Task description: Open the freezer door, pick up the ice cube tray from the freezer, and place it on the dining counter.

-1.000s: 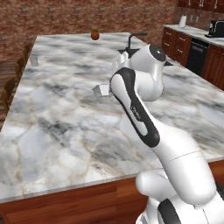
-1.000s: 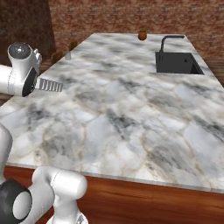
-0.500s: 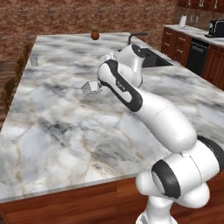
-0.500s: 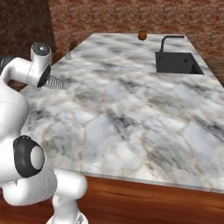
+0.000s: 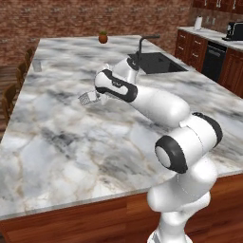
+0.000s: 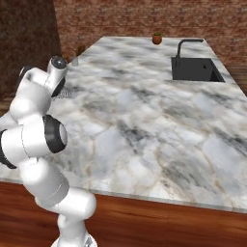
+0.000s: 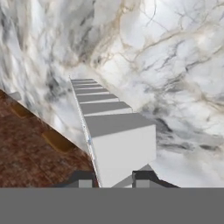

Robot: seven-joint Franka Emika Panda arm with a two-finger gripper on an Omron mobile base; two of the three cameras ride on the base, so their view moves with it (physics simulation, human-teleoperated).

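My gripper [image 5: 96, 97] is shut on the ice cube tray [image 5: 86, 98], a small white tray with a pale grid. It holds the tray a little above the left part of the dining counter [image 5: 71, 142]. In the right base view the ice cube tray [image 6: 68, 92] sticks out beside the white wrist, near the left edge of the dining counter [image 6: 144, 120]. In the hand view the ice cube tray [image 7: 109, 127] runs away from the fingertips [image 7: 142, 176], over the marble of the dining counter [image 7: 175, 65] close to its edge. The freezer and its door are out of view.
A black sink [image 5: 154, 63] with a faucet [image 5: 142, 43] lies at the counter's far right. A small round pot [image 5: 103, 37] stands at the far end and a glass [image 5: 37, 65] at the far left. Chairs [image 5: 9, 97] line the left side. Brown floor [image 7: 26, 144] shows below the edge.
The arm has folded over, its elbow swinging up and to the left in the left base view. The held tray has shifted slightly toward the counter's left side.
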